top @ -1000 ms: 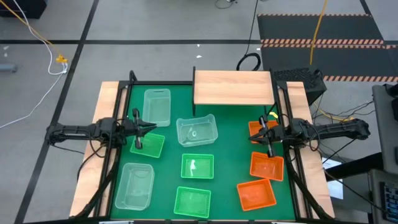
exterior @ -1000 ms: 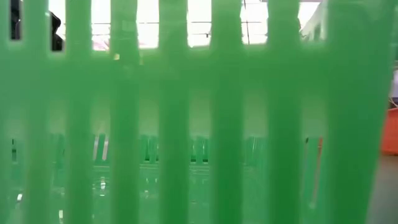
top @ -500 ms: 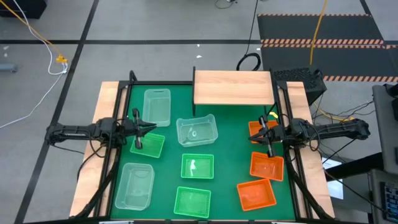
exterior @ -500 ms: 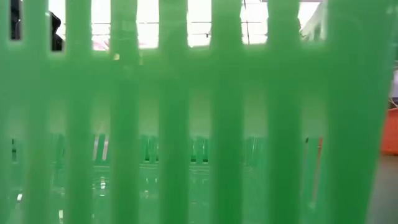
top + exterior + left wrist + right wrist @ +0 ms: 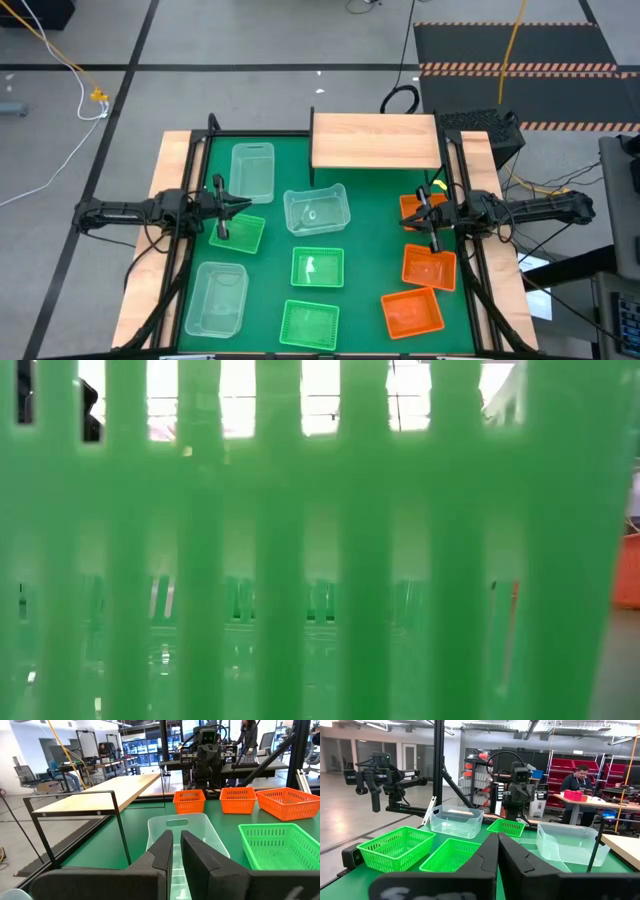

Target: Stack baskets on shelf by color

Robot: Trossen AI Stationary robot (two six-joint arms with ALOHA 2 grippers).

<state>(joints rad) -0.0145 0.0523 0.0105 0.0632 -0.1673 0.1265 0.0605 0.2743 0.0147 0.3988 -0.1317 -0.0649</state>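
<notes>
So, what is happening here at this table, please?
Nothing is being handled right now. The left pincer hovers over the left side of the green mat, above a green basket, and the right pincer hovers over the right side near the orange baskets. The left has its fingers slightly open, the right has them shut, and both hold nothing. The nine baskets, including the clear ones, lie spread singly on the mat, none stacked. The wooden shelf at the far edge has nothing on it.

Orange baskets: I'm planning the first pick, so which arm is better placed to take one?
Right, probably. The right gripper hangs over the mat's right side, with all three orange baskets beside it and the shelf close behind. The left gripper hangs on the opposite side, by a green basket.
</notes>
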